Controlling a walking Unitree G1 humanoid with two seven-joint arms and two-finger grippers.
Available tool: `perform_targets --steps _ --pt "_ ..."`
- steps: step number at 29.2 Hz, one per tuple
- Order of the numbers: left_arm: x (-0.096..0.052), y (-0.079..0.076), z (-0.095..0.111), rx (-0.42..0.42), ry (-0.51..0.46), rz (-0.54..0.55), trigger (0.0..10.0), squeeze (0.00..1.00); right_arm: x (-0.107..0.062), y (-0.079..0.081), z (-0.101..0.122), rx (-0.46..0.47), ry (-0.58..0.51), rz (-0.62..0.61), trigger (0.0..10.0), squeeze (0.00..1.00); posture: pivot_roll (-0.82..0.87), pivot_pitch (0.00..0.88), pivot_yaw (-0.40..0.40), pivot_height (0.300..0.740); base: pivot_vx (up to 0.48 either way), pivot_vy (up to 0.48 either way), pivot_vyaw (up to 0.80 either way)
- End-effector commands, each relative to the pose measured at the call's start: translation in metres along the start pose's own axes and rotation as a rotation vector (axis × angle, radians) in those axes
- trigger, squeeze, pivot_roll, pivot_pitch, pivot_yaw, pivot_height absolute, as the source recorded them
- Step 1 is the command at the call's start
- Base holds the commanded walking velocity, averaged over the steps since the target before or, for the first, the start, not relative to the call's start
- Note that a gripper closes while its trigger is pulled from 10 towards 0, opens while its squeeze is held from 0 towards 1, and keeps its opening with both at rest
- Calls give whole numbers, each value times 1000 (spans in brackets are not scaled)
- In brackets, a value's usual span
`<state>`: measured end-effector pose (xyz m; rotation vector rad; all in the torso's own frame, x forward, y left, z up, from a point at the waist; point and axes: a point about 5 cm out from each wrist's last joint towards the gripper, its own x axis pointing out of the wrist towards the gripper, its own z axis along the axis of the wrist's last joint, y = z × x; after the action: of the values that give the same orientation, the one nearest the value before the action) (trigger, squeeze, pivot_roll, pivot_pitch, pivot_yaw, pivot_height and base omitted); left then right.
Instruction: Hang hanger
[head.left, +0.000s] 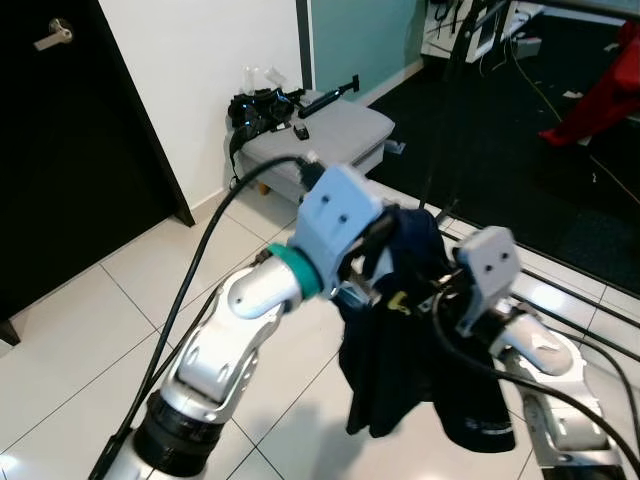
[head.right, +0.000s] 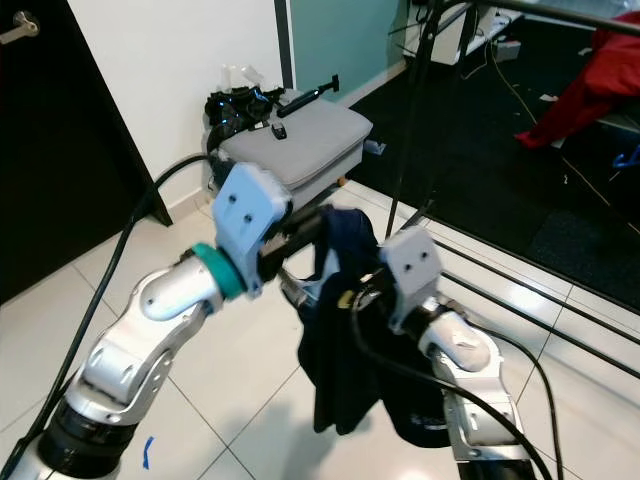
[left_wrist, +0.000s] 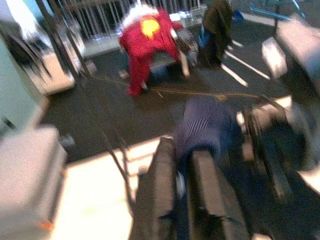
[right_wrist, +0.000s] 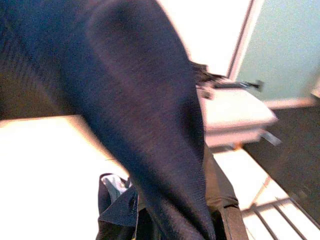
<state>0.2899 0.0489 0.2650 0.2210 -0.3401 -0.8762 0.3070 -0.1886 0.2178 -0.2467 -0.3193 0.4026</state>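
A dark navy garment (head.left: 400, 350) hangs in mid-air between my two arms, above the white tiled floor. My left gripper (head.left: 385, 245) reaches in from the left, and in the left wrist view its fingers (left_wrist: 155, 200) are shut on a fold of the navy cloth (left_wrist: 205, 125). My right gripper (head.left: 425, 295) comes in from the right and is buried in the same garment. In the right wrist view the navy cloth (right_wrist: 140, 115) drapes across it. The hanger itself is hidden inside the cloth. A black clothes rack pole (head.left: 440, 130) rises just behind the garment.
The rack's base rails (head.left: 570, 275) run along the floor at the right. A red garment (head.left: 600, 90) hangs at the far right. A grey padded stool (head.left: 330, 140) with black gear on it stands against the white wall. A black door (head.left: 60, 150) is at the left.
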Motion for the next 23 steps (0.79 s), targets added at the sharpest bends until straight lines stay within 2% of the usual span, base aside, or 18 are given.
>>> perform_targets --steps 1,3,4,5,6,7,8,9,10,12,14,15,17,19,20,21,22,23 --pt "-17 0 -4 -89 19 -63 10000 1000 -7 -9 5 33 -30 -78 0 0 -242 180 155 740 0 0 0" --pt "-17 0 -4 -89 19 -63 10000 1000 -7 -9 5 33 -30 -78 0 0 -242 180 155 740 0 0 0" --pt "-29 1 -7 -141 37 -102 10000 1000 -10 -12 5 57 -36 -95 0 0 -242 180 155 740 0 0 0" --pt "-29 1 -7 -141 37 -102 10000 1000 -10 -12 5 57 -36 -95 0 0 -242 180 155 740 0 0 0" --pt "-40 0 -10 -214 58 -139 10000 0 -14 -13 5 78 -41 -90 0 0 -235 180 150 740 0 0 0" --pt "-40 0 -10 -214 58 -139 10000 0 -14 -13 5 78 -41 -90 0 0 -235 180 150 740 0 0 0" --pt "-50 2 -15 -270 81 -138 10000 0 -18 -13 5 103 -41 -68 0 0 -238 181 146 740 0 0 0" --pt "-50 2 -15 -270 81 -138 10000 0 -18 -13 5 103 -41 -68 0 0 -238 181 146 740 0 0 0" --pt "-59 5 -23 -313 112 -115 10000 0 -23 -12 4 137 -40 -28 0 0 -234 180 142 740 0 0 0" --pt "-67 11 -54 -269 241 32 10000 0 -31 -3 7 248 -61 86 0 0 -234 180 142 740 0 0 0" --pt "-67 11 -54 -269 241 32 10000 0 -31 -3 7 248 -61 86 0 0 -234 180 142 740 0 0 0" --pt "-67 16 -73 -217 330 142 10000 0 -33 5 12 308 -85 168 0 0 -233 177 137 740 0 0 0" --pt "-67 16 -73 -217 330 142 10000 0 -33 5 12 308 -85 168 0 0 -233 177 137 740 0 0 0" --pt "-70 23 -99 -175 461 310 10000 0 -40 21 20 376 -88 347 0 0 -249 175 129 740 0 0 0" --pt "-70 23 -99 -175 461 310 10000 0 -40 21 20 376 -88 347 0 0 -249 175 129 740 0 0 0" --pt "-72 27 -104 -158 485 368 10000 0 -43 24 23 370 -67 423 0 0 -250 175 128 740 0 0 0" --pt "-72 27 -104 -158 485 368 10000 0 -43 24 23 370 -67 423 0 0 -250 175 128 740 0 0 0" --pt "-77 29 -106 -164 503 389 10000 0 -46 22 24 334 -29 479 0 0 -253 175 125 740 0 0 0"
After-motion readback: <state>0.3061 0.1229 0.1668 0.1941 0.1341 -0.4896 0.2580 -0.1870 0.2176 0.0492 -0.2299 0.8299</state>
